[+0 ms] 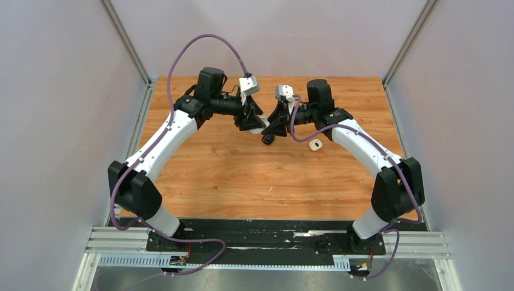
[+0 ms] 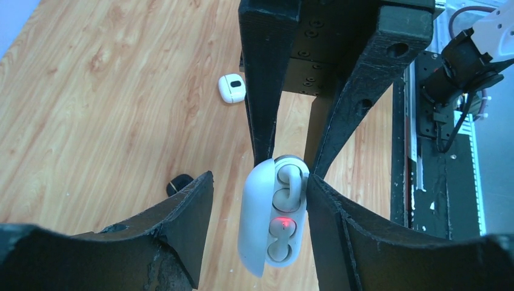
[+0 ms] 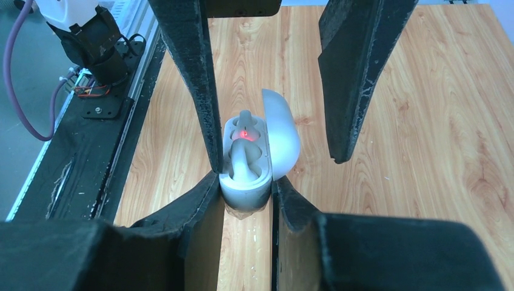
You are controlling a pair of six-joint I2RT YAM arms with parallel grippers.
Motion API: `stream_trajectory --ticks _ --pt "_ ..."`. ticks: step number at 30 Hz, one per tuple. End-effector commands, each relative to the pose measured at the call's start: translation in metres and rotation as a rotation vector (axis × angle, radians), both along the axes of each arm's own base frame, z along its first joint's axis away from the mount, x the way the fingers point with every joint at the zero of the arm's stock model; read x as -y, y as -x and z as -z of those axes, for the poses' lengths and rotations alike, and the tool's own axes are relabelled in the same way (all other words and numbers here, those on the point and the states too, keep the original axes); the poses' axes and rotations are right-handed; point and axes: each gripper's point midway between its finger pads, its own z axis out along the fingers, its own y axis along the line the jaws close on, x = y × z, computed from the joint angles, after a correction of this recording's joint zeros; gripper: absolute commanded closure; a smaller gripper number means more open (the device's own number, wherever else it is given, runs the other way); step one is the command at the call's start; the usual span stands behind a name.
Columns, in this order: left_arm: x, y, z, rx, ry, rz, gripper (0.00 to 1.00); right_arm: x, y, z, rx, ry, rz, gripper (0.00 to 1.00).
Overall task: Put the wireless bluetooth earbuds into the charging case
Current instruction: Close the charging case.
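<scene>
Holding the glossy white plastic charging case (image 2: 254, 224) lid-open above the pale wooden counter (image 1: 230, 176), the right hand (image 3: 245, 185) is clamped on its base.
A white stemmed earbud (image 2: 290, 182) stands inside by a red glow. The left hand (image 2: 259, 179), fingers apart, straddles the case. Beyond lie a small closed white case (image 2: 232, 88) and a small black rounded piece (image 2: 179, 182).
</scene>
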Motion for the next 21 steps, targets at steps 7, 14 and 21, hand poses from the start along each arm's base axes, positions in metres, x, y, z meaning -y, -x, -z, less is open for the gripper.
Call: stream_trajectory --ticks 7,14,21 --pt "-0.0038 -0.0164 -0.0245 0.009 0.057 -0.035 0.37 -0.0028 0.0124 -0.0388 0.14 -0.05 -0.055 1.0" --pt "-0.0053 -0.0147 -0.0277 0.015 0.062 -0.028 0.38 -0.0043 0.0122 -0.0394 0.151 -0.049 -0.061 1.0" --pt "-0.0055 -0.0112 -0.0262 0.011 0.06 -0.013 0.37 -0.0049 0.0105 -0.0383 0.141 -0.045 -0.057 1.0"
